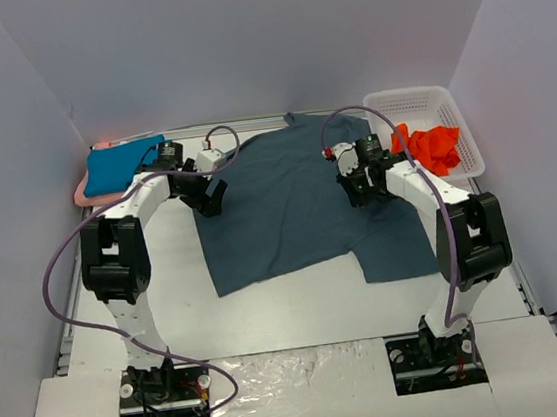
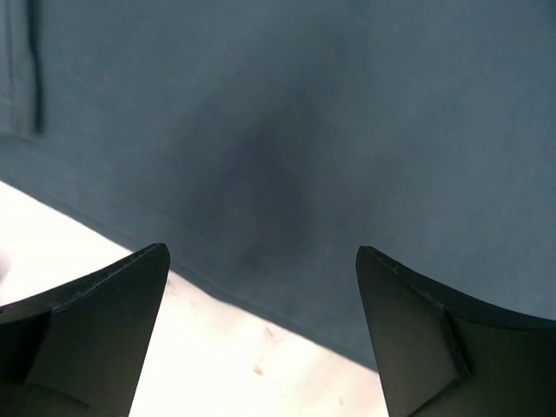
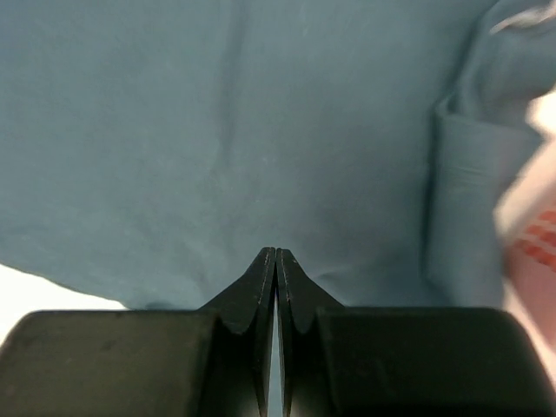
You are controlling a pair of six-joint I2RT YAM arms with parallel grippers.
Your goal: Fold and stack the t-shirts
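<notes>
Item: slate t-shirt (image 1: 288, 207). Spread flat at centre of table (image 1: 271, 315), not yet folded.
Long axis: approx. left-to-right. Collar end twd the R, hem twd the L, skewed a little to the L.
L gripper (image 2: 261, 250): jaws wide apart, nothing betw. them. Sits over the shirt's L edge; the cloth edge runs diagonally under the tips, w/ bare table on the near side.
R gripper (image 3: 275, 252): jaws together, tips down at the cloth on the shirt's R side, just beside a turned-over sleeve.
Key relation: one arm per side, shirt body lying betw. the two. The L edge is directly below the L gripper, so a pinch there prob. needs only a drop and a close. R arm is the nearer to the sleeve.
Other stock: teal t-shirt (image 1: 118, 168) folded at far L, lying on pink t-shirt (image 1: 83, 195). Orange-red t-shirt (image 1: 432, 146) bunched in white lattice basket (image 1: 411, 94) at far R.
Hidden/unclear:
- Whether the R jaws have cloth pinched betw. them: cannot tell.
- Height of L tips above the cloth: not readable.
- Pink t-shirt: mostly covered, only a rim shows.
- Shirt's near-R flap: prob. a sleeve.
- R wrist view: R margin blurred; the red-white smear there is prob. the basket.
</notes>
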